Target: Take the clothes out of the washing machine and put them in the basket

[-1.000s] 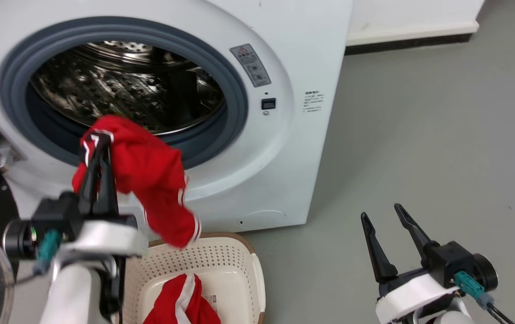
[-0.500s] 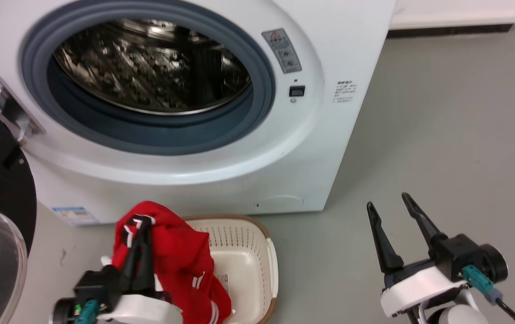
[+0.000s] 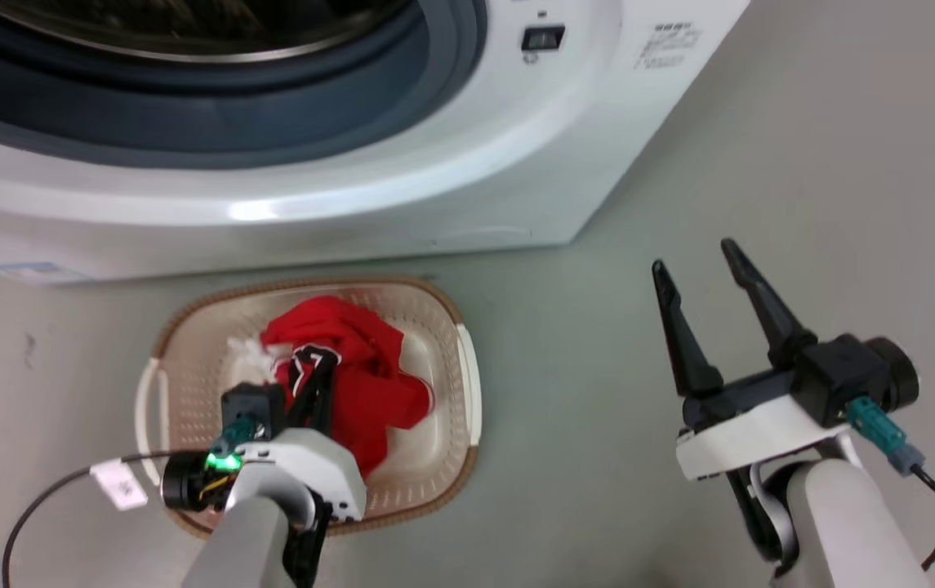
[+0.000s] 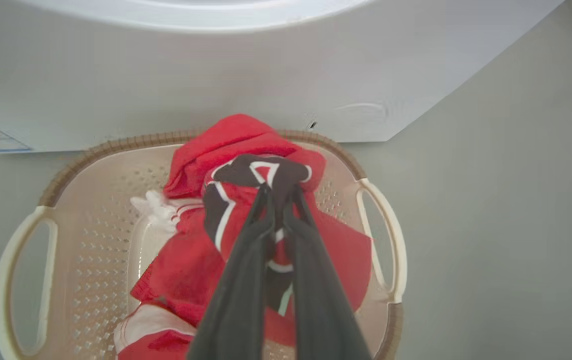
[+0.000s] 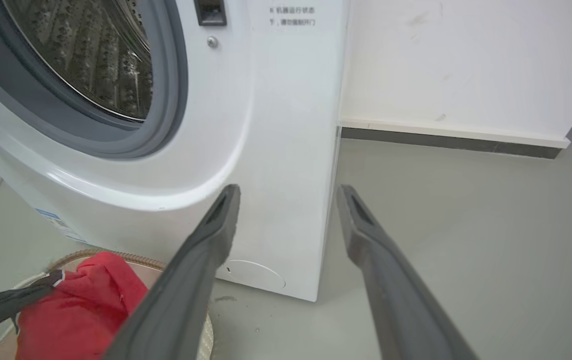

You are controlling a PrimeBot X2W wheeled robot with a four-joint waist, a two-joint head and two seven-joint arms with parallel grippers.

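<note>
The cream basket (image 3: 467, 384) (image 4: 380, 220) sits on the floor in front of the white washing machine (image 3: 353, 188) (image 5: 286, 150). Red clothes (image 3: 353, 367) (image 4: 186, 270) with white trim lie heaped inside it. My left gripper (image 3: 312, 371) (image 4: 281, 192) is down in the basket, shut on a dark-and-white-trimmed fold of a red garment. My right gripper (image 3: 696, 269) (image 5: 286, 200) hangs open over the bare floor to the basket's right, holding nothing. The washer's grey door ring (image 5: 166, 100) and steel drum (image 5: 96, 50) show at upper left in the right wrist view.
Grey floor (image 3: 802, 163) stretches to the right of the machine. A white wall with a dark baseboard (image 5: 445, 140) stands behind. A thin black cable with a white tag (image 3: 120, 482) lies by the basket's left side.
The head camera has tilted further down. My left gripper has lowered the red garment from above the basket's rim into the basket. The right gripper stays open.
</note>
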